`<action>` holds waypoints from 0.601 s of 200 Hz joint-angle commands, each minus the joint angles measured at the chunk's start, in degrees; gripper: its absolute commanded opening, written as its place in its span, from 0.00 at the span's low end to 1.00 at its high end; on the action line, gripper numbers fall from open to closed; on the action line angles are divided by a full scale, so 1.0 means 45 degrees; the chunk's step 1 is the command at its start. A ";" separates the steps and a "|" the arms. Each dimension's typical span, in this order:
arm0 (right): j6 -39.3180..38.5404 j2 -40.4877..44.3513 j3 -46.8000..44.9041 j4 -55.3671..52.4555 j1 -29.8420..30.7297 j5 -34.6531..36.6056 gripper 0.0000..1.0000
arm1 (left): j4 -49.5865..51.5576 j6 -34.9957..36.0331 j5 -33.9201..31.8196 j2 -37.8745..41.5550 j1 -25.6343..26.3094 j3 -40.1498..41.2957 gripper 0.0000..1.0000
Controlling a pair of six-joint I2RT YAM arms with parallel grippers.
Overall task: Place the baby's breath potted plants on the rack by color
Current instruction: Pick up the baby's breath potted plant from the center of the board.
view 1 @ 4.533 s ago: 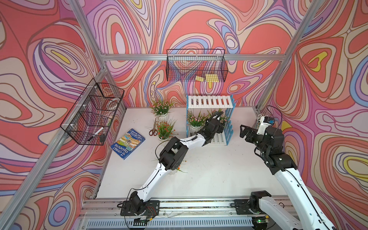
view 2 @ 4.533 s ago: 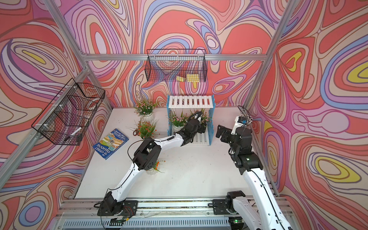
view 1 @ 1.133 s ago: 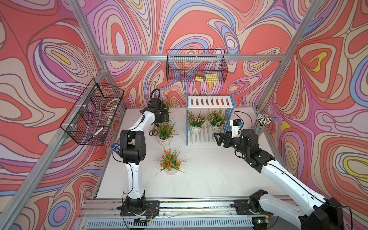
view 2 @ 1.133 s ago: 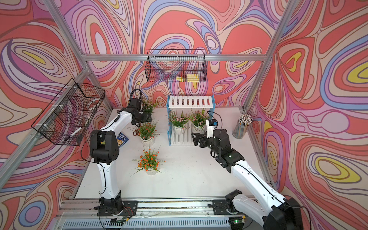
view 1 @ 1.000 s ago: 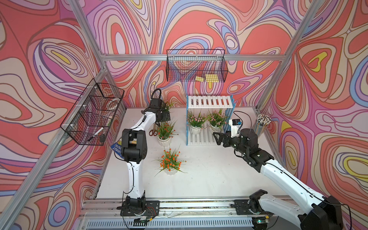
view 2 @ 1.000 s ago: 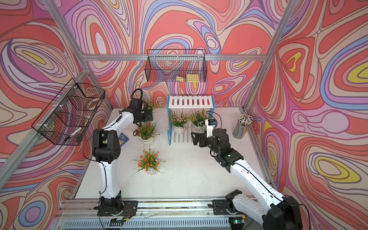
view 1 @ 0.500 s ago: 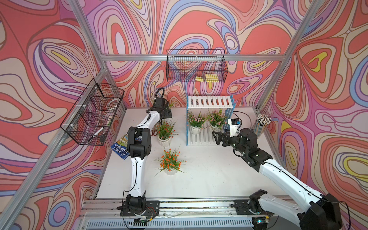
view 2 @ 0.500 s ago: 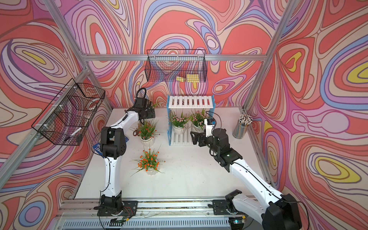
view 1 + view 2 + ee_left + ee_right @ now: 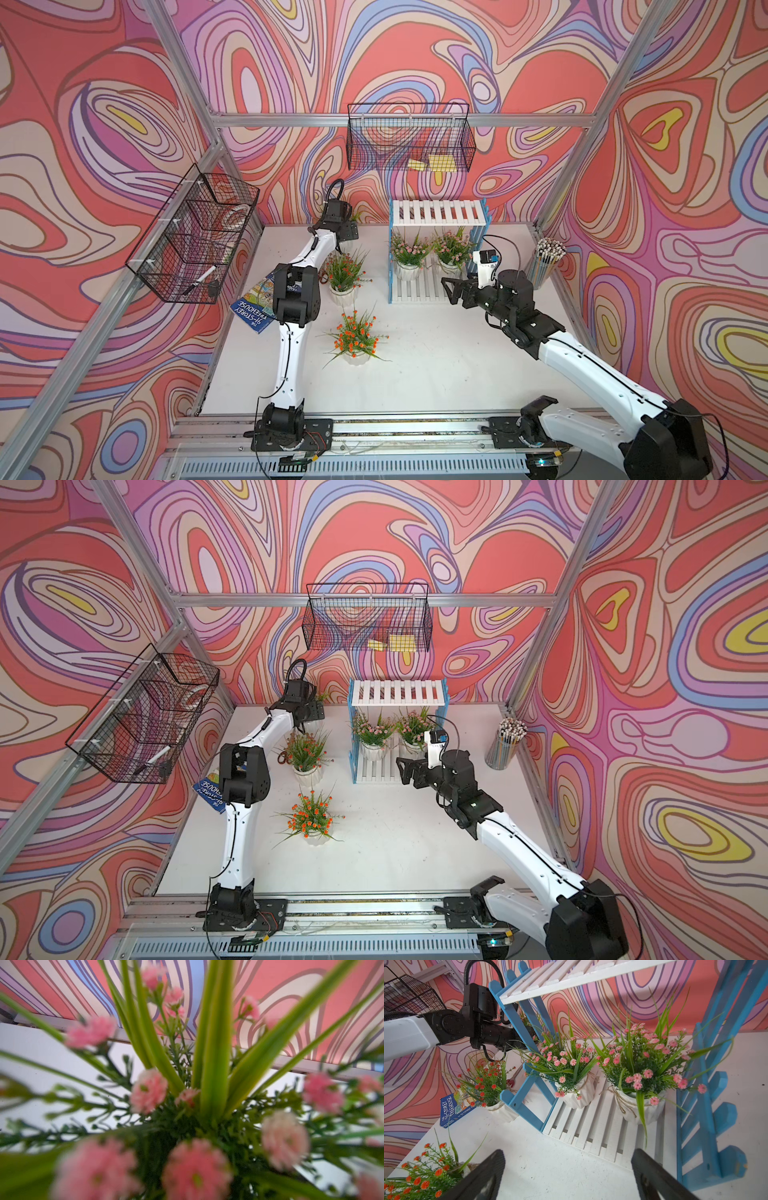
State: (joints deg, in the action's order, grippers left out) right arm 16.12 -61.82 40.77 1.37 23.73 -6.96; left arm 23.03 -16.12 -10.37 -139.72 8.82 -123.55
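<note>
dead ahead of the left gripper point(image 9: 348, 232), foliage crowding its wrist: third pink baby's breath plant point(image 9: 187, 1122), upright on the table point(image 9: 424, 357), beside the rack point(image 9: 438, 212), not on it. jaws wide, pot likely ungripped. right gripper point(image 9: 568, 1155) wide, empty, farther off.

3 pink plants point(image 9: 409, 255) point(image 9: 451, 249) point(image 9: 207, 1084), 2 orange plants point(image 9: 345, 272) point(image 9: 355, 336), 1 rack point(image 9: 438, 212), 2 baskets point(image 9: 409, 137) point(image 9: 195, 245).

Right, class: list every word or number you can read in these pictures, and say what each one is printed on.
"THE 91-STOREY TREEHOUSE": cover of the blue book.
"THE 91-STOREY": its spine; the rest is hidden.
Yellow cards in the wire basket: nothing readable.
</note>
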 commanded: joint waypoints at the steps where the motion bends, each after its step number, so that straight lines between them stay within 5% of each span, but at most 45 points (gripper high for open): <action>1: -0.0088 -0.0095 -0.0218 0.0435 0.0095 -0.0176 0.98 | 0.0274 -0.0311 -0.0554 -0.0371 0.0012 -0.0391 1.00; 120: -0.0009 -0.0592 -0.0405 0.0785 0.0097 -0.0653 0.98 | 0.1155 -0.0861 -0.0753 -0.1149 -0.0007 -0.1150 0.97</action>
State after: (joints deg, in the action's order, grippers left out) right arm 16.14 -63.79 39.90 3.62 23.73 -8.95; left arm 25.82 -18.57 -12.71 -142.98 8.93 -128.27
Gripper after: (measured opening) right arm 0.983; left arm 0.994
